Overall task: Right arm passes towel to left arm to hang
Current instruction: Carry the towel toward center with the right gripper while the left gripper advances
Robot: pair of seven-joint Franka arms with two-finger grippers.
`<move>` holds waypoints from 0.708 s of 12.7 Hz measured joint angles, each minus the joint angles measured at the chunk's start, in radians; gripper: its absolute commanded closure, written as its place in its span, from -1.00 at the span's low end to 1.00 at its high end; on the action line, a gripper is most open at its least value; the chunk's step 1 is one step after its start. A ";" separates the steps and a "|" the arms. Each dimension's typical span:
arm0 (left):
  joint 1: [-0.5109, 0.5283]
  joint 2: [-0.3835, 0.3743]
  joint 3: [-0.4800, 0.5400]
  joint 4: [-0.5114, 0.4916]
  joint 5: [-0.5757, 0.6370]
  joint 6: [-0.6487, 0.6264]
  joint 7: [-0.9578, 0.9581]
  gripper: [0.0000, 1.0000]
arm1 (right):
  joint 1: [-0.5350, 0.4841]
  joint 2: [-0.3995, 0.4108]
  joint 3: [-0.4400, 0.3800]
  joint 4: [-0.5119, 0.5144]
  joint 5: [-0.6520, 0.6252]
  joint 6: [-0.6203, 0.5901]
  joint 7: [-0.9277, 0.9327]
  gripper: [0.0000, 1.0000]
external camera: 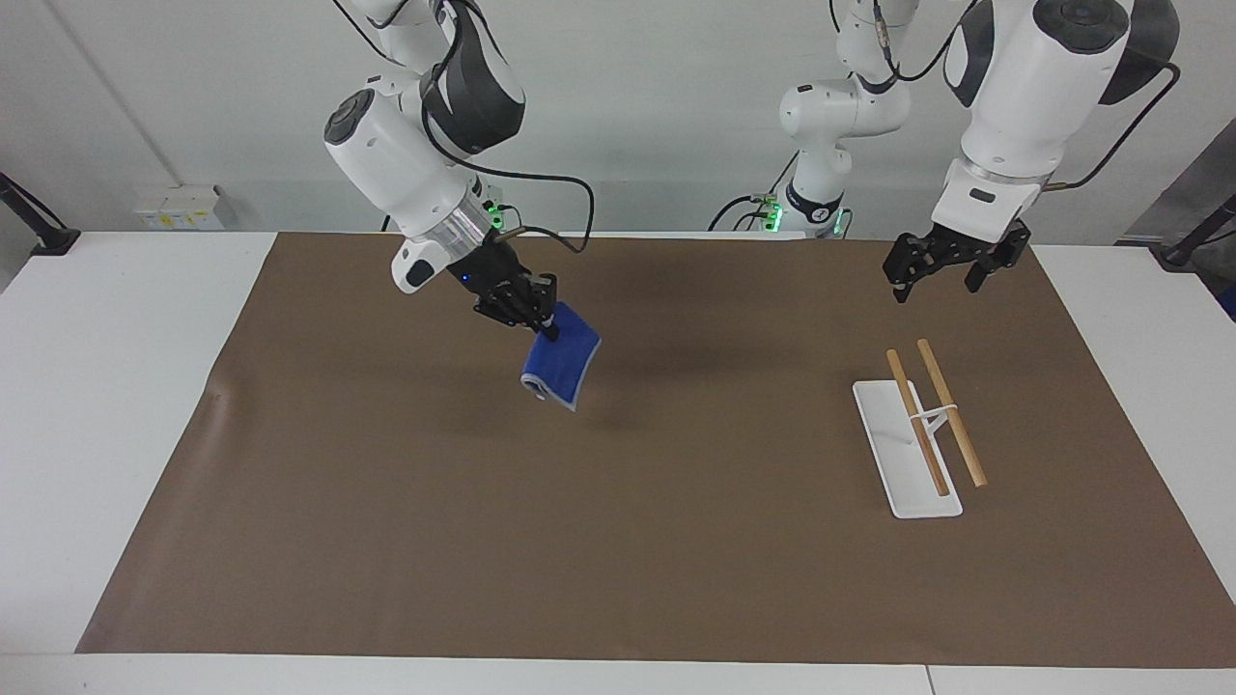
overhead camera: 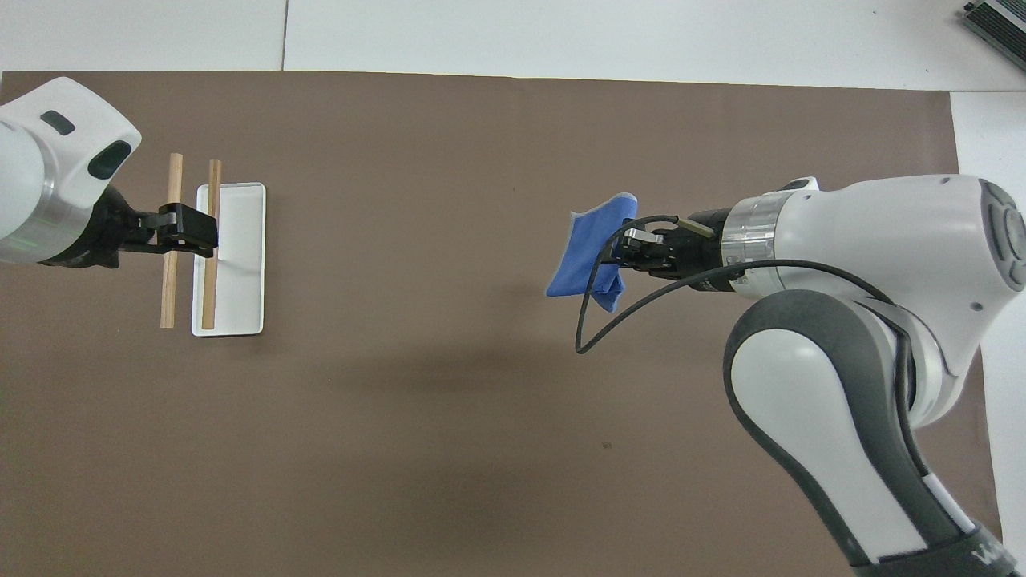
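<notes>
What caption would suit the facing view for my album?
The right tool holds a blue towel in the air over the brown mat while the open left tool hangs near the rack.

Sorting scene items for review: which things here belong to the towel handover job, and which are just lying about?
Job:
- small blue cloth towel, held up by the shut right gripper
- open left gripper
- white-based rack with wooden rods

Lying about:
- brown table mat

White-based rack [external camera: 893, 452] [overhead camera: 240, 264] with two wooden rods [external camera: 951, 412] [overhead camera: 191, 240] on brown mat [external camera: 618, 541] [overhead camera: 449, 417], toward left arm's end.
</notes>
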 measured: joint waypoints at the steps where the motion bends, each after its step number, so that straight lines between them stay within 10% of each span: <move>1: 0.001 -0.005 0.004 -0.010 -0.054 0.020 -0.032 -1.00 | 0.000 -0.001 0.002 0.007 0.017 0.000 0.009 1.00; 9: -0.005 -0.043 -0.002 -0.107 -0.214 0.175 -0.272 -1.00 | 0.025 0.005 0.054 0.033 0.115 0.037 0.112 1.00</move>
